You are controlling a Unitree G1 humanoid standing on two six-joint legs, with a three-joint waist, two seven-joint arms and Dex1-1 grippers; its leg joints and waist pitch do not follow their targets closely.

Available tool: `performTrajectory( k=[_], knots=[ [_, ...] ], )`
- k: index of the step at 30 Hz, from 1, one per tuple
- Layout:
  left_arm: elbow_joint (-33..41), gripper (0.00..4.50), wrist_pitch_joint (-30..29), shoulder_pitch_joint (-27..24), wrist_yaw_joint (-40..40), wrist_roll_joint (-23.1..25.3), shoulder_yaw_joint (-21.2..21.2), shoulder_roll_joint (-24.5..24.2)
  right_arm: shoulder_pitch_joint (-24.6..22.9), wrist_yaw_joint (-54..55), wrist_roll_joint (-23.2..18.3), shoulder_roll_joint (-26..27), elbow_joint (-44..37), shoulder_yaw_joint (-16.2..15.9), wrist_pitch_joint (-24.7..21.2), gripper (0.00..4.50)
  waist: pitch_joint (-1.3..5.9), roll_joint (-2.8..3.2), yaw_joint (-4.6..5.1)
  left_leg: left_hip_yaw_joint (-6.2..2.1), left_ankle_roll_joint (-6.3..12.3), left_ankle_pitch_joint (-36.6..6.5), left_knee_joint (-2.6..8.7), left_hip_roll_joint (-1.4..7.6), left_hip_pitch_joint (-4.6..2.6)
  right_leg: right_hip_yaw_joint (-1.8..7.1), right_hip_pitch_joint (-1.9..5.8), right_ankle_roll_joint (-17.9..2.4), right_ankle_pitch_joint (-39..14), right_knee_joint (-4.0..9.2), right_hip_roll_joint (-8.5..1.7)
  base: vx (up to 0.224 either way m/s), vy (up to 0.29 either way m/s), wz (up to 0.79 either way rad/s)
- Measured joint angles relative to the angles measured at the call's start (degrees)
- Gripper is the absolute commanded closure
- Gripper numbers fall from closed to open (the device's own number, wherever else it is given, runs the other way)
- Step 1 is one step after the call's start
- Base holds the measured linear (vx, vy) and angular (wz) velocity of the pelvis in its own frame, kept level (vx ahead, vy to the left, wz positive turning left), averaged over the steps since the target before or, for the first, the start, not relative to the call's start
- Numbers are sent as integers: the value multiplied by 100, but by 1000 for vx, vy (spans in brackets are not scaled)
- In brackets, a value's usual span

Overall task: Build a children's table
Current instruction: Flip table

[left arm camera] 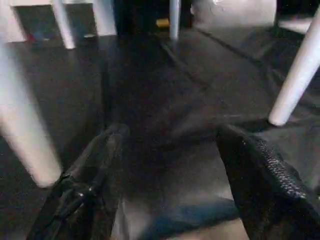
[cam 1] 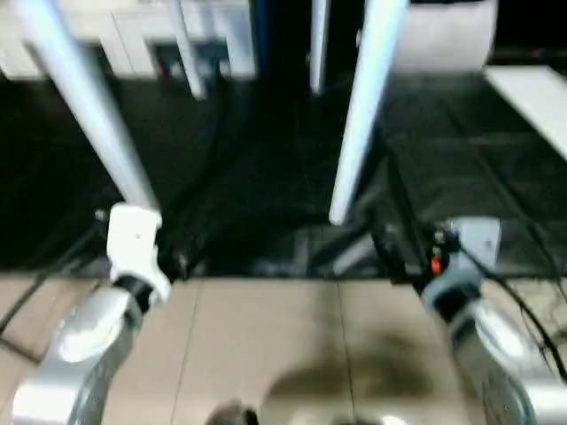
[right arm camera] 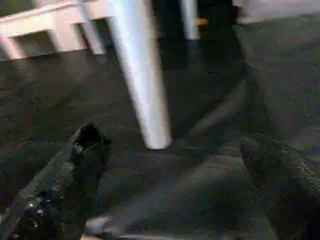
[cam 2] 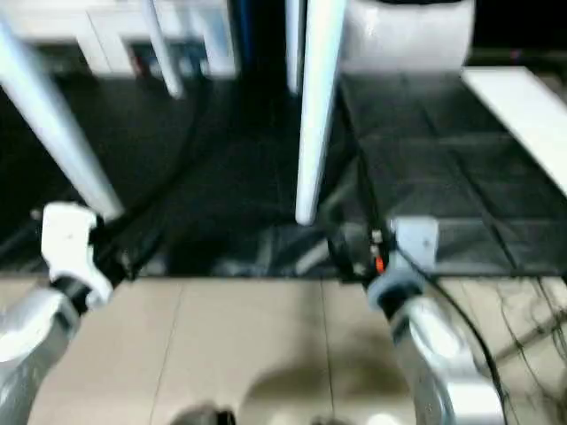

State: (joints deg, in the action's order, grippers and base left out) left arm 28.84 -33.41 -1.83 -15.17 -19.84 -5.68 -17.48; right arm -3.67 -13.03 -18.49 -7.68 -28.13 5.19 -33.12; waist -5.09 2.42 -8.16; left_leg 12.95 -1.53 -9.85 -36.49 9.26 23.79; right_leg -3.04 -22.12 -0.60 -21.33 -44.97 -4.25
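Nearest to you, at the bottom of the head views, your two silver forearms reach forward over the tan tiled floor [cam 1: 266, 345]. The left gripper [left arm camera: 170, 170] shows in its wrist view with both black fingers spread wide and nothing between them. The right gripper [right arm camera: 175, 180] is likewise wide apart and empty in its own wrist view. Neither touches a leg.

Just beyond the tiles the dark mat [cam 1: 266, 177] begins, with creases running across it.

On that mat stands the children's table, legs down. The near left leg [cam 1: 89, 106] slants from the upper left of the left eye view down to a foot just above your left wrist. The near right leg [cam 1: 363, 106] comes down from the top centre to a foot on the mat, a little left of your right wrist. Two far legs [cam 1: 190, 53] show small at the top of the frame. The tabletop itself lies above the picture edge, so you cannot check its sockets.

Judging by four legs planted upright, the build looks finished or nearly so. What may remain is confirming each leg is seated fully.

Farthest off, white cabinets [cam 1: 133, 35] sit at the upper left and a white pillow [cam 2: 407, 35] at the upper right.
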Motion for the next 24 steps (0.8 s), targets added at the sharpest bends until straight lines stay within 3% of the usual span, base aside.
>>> performTrajectory(
  k=[1, 2, 3, 4, 5, 7, 8, 9, 10, 11, 12, 14, 17, 20, 24],
  knots=[
    [-22, 100, -1, -165, -53, -56, -15, 53, -13, -99, -40, -53, 6, -80, 10, 0, -43, 50, -62, -92, -131, -170, -111, -44, 57, 22, -23, 8, 7, -20, -10, -45, -98, 6],
    [-67, 85, -1, -355, -116, -90, 6, 65, -146, -223, -95, -98, -21, -165, 17, 0, -66, 176, -114, -563, -52, -183, -357, -218, 62, 39, 76, 10, 9, 28, 36, 0, 0, 0],
    [-59, 70, 28, -451, -171, -86, 14, 53, -218, -345, -168, -105, -12, -194, 18, 0, -69, 224, -126, -734, -59, -181, -465, -262, -16, 42, 100, 13, 11, 58, 56, 0, 0, 0],
    [-30, 70, 76, -513, -223, -81, 62, 39, -286, -509, -249, -157, -6, -208, 40, 0, -74, 257, -107, -839, -105, -212, -404, -258, -152, 7, 107, 16, 13, 94, 70, 0, 0, 0],
    [-15, 56, 114, -550, -242, -67, 129, 53, -312, -672, -310, -230, 35, -217, 90, 0, -82, 280, -62, -881, -203, -354, -270, -235, -213, -40, 112, 10, 31, 133, 81, -53, 49, 3],
    [-55, 56, 161, -773, -260, -41, 277, 139, -360, -949, -338, -363, 197, -253, 178, 0, -106, 201, 111, -832, -199, -299, -103, -182, -186, 0, 148, -35, 252, 416, 161, -52, 51, 4],
    [-156, 56, 187, -906, -286, -26, 344, 156, -337, -1110, -394, -387, 289, -250, 221, 0, -99, 147, 196, -823, -194, -287, -43, -164, -156, -10, 184, -45, 457, 590, 178, -17, 61, -11],
    [-266, 56, 212, -1005, -307, -6, 403, 170, -340, -1226, -442, -396, 368, -249, 253, 0, -98, 102, 266, -817, -177, -266, -26, -154, -156, -26, 214, -25, 572, 686, 177, -17, 61, -11],
    [-337, 56, 265, -1123, -326, 9, 465, 172, -360, -1361, -447, -441, 452, -277, 287, 0, -106, 93, 325, -799, -143, -238, -7, -150, -163, -30, 228, -16, 628, 722, 169, -8, 63, -13],
    [-408, 56, 343, -1256, -336, 49, 559, 178, -437, -1551, -448, -585, 537, -332, 360, 0, -119, 36, 394, -777, -140, -236, 6, -149, -168, -26, 229, 16, 630, 761, 161, -3, 52, -8],
    [-428, 56, 377, -1325, -338, 59, 589, 189, -500, -1636, -453, -659, 583, -354, 373, 0, -120, 18, 415, -763, -140, -236, 30, -150, -172, -27, 231, 23, 630, 784, 149, -3, 52, -8],
    [-570, 56, 511, -1541, -311, 131, 588, 300, -629, -1950, -476, -908, 803, -462, 404, 0, -142, -89, 508, -690, -135, -233, 116, -152, -168, -29, 221, 30, 639, 842, 111, 0, 0, 0],
    [-937, 56, 497, -1581, -237, 300, 611, 267, -556, -2050, -273, -964, 1392, -621, 635, 0, -117, -152, 551, -654, -114, -212, 159, -141, -175, -32, 216, 55, 663, 890, 106, 0, 0, 0],
    [-1389, 56, 492, -1482, -130, 613, 737, 108, -338, -1833, -16, -814, 2058, -637, 715, 0, -104, -177, 552, -625, -84, -187, 175, -133, -178, -29, 212, 44, 670, 895, 102, 0, 0, 0],
    [-3045, 27, 610, -762, -276, 850, 1002, 48, 366, -1469, 375, -625, 3566, -805, 773, 0, -63, -162, 552, -607, -29, -154, 192, -133, -179, -29, 188, 39, 672, 915, 98, 0, 0, 0]
  ],
)
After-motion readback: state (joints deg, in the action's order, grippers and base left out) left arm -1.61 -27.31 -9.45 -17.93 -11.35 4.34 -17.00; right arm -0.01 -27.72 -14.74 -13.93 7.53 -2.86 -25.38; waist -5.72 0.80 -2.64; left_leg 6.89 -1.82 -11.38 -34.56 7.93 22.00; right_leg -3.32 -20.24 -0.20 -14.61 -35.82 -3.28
